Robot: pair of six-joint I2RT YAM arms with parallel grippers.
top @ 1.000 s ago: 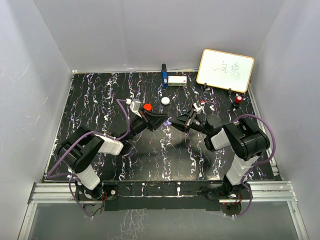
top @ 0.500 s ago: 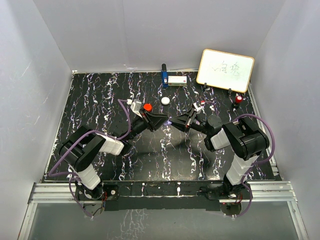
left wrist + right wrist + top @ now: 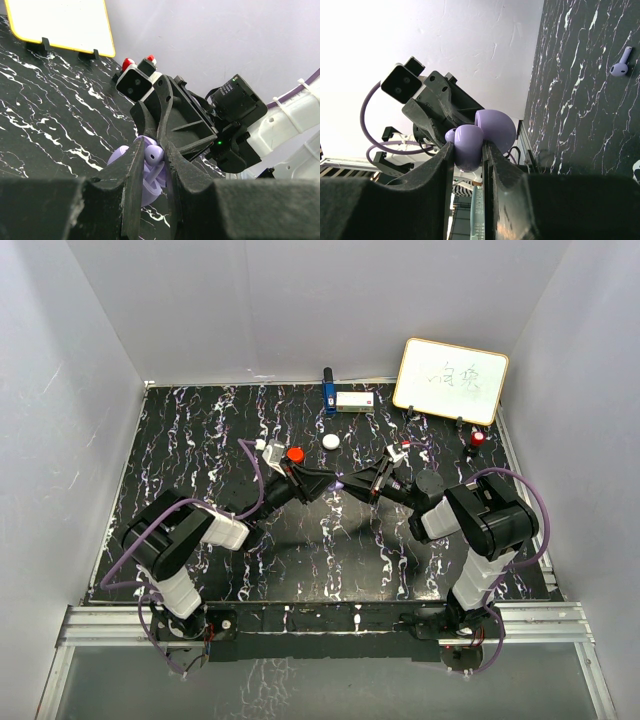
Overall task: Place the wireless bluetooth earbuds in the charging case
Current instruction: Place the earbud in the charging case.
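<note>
My left gripper is shut on a small purple earbud, stem pointing down. My right gripper is shut on the open purple charging case, its domed lid standing up. The two grippers meet tip to tip above mid-table in the top view. From the left wrist the earbud sits right at the case's open body; whether it is seated I cannot tell. A second purple earbud lies loose on the black marbled table.
A red round pod and a white round pod lie just behind the grippers. A blue object and a white box stand at the back edge. A whiteboard and a small red-topped item are at the back right.
Both grippers stay tip to tip and have hardly moved. The earbud and the case remain held.
</note>
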